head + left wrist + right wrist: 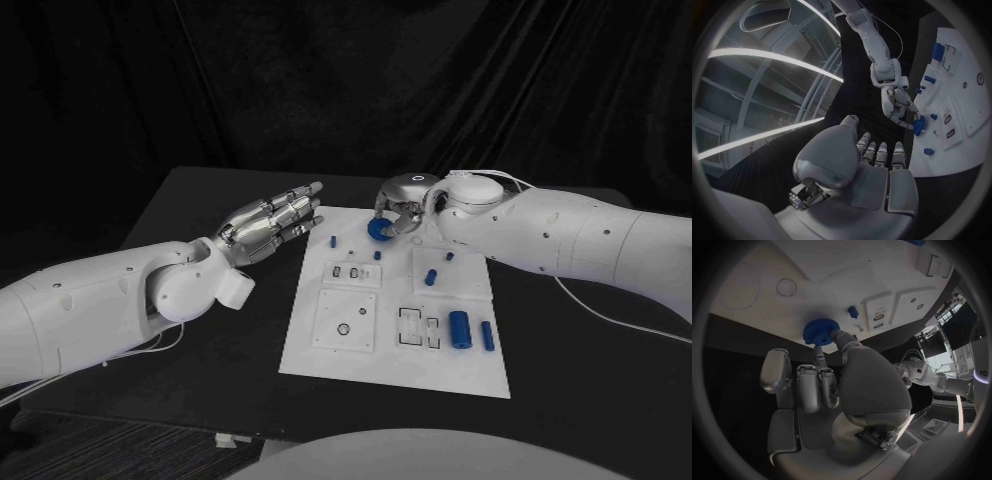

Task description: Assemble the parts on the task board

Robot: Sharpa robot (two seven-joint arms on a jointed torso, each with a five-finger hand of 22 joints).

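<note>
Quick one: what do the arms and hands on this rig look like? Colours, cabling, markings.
Both arms have smooth white rounded shells with small dark dots. The left hand and right hand are silver metal with segmented fingers; the wrist views show grey padded palm and finger faces. A thin white cable loops over the right wrist and trails along that arm; another hangs under the left arm. No readable markings.

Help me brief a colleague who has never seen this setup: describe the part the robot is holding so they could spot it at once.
Start at the white task board in the middle of the black table and go to its far edge. There the right hand holds a blue gear. Unlike the slim blue pegs and cylinders on the board, it is a round, toothed wheel.
</note>
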